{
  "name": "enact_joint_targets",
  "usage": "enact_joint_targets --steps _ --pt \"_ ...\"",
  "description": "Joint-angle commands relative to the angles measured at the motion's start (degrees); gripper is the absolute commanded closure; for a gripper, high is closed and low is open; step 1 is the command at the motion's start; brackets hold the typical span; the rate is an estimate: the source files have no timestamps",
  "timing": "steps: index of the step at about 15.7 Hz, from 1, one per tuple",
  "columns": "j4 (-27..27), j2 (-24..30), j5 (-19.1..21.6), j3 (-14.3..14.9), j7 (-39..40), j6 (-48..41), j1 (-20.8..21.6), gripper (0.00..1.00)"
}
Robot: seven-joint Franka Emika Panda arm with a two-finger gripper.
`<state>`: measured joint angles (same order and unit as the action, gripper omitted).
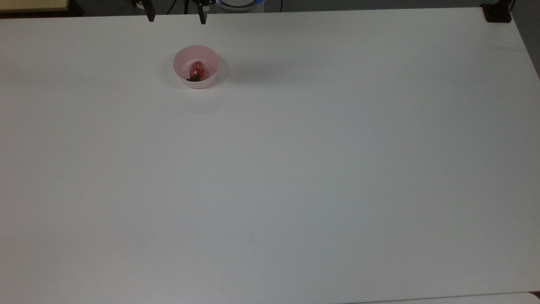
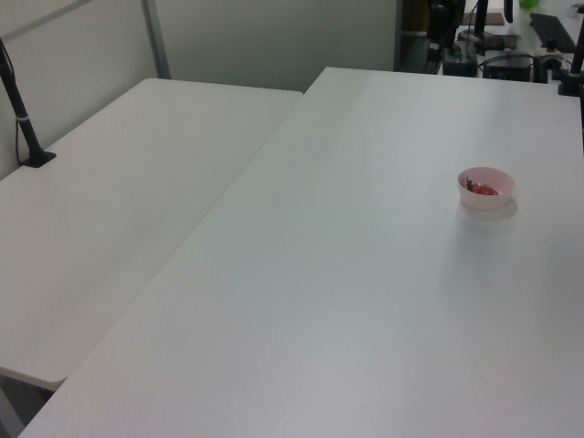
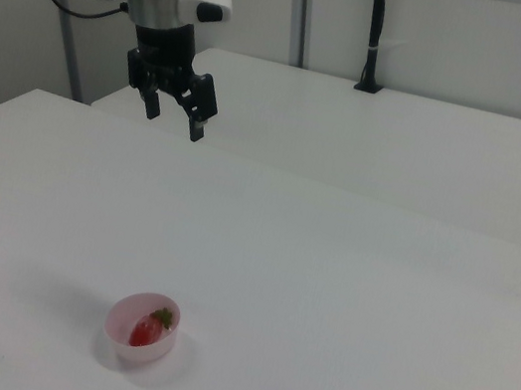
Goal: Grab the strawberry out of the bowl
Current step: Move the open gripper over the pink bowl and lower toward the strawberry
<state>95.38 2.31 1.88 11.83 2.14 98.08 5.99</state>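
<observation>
Our black two-finger gripper [image 3: 175, 117] hangs wide open and empty, high above the white table [image 1: 295, 169] — well apart from the small pale pink plastic bowl [image 1: 196, 80]. The glossy red strawberry [image 1: 196, 70] lies inside it. We judge the risk ahead: fingers catching the light bowl's rim — tipping it.
</observation>
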Motion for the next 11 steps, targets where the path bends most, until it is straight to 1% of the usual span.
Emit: enact_joint_targets --steps 1,11 --pt "1.2 1.6 0.4 0.1 1.2 -0.7 -0.8 0.00" --pt "1.3 1.6 0.4 0.1 1.4 -1.0 -1.2 0.00"
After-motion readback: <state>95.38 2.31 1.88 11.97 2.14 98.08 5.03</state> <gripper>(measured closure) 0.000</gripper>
